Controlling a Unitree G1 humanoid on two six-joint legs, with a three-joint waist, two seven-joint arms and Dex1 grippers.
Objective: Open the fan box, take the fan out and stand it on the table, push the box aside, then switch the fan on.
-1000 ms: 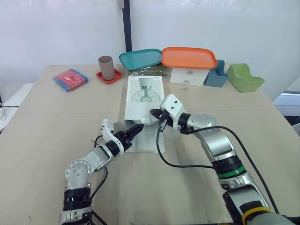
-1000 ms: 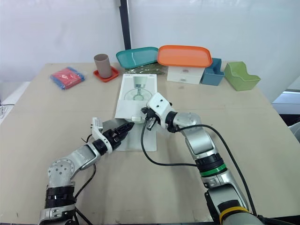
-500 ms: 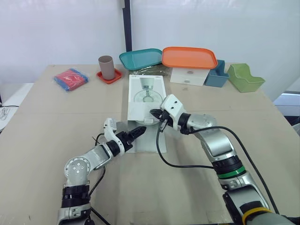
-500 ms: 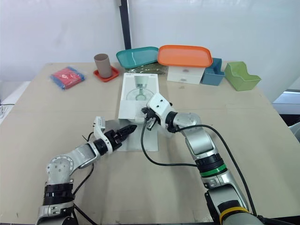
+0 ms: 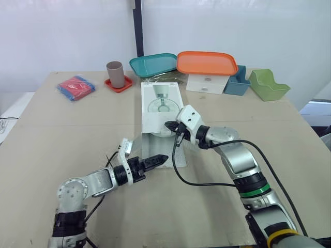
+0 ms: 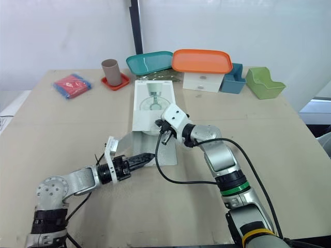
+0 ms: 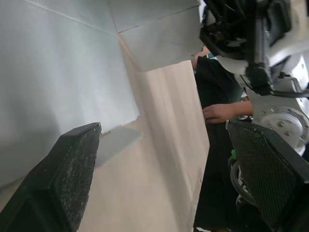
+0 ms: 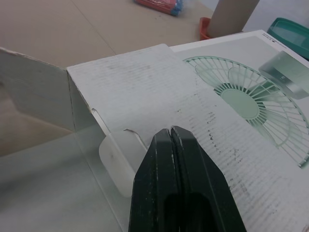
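Note:
The white fan box (image 5: 161, 106) lies flat mid-table with a fan printed on its lid (image 8: 241, 96). Its near end is open, with flaps (image 5: 179, 151) spread on the table. My right gripper (image 5: 172, 127) is shut, and its fingertips (image 8: 174, 145) rest on the lid's near edge beside a small tab (image 8: 117, 162). Just in front of the open end, low over the table, my left gripper (image 5: 159, 159) is open, with nothing between its fingers (image 7: 67, 174). The box wall (image 7: 58, 72) is beside it. The fan itself is hidden.
Along the far edge stand a brown cup on a red coaster (image 5: 115, 74), a teal tray (image 5: 153, 64), an orange tray (image 5: 208, 62) on a white drawer box (image 5: 206, 83), a blue bin (image 5: 238, 82) and a green bin (image 5: 269, 85). A red-blue packet (image 5: 76, 87) lies far left. A person's hand (image 7: 219, 113) shows beyond the table.
My left gripper has moved right and nearer to me, from the box's left flap to in front of the open end. The right gripper stays on the lid.

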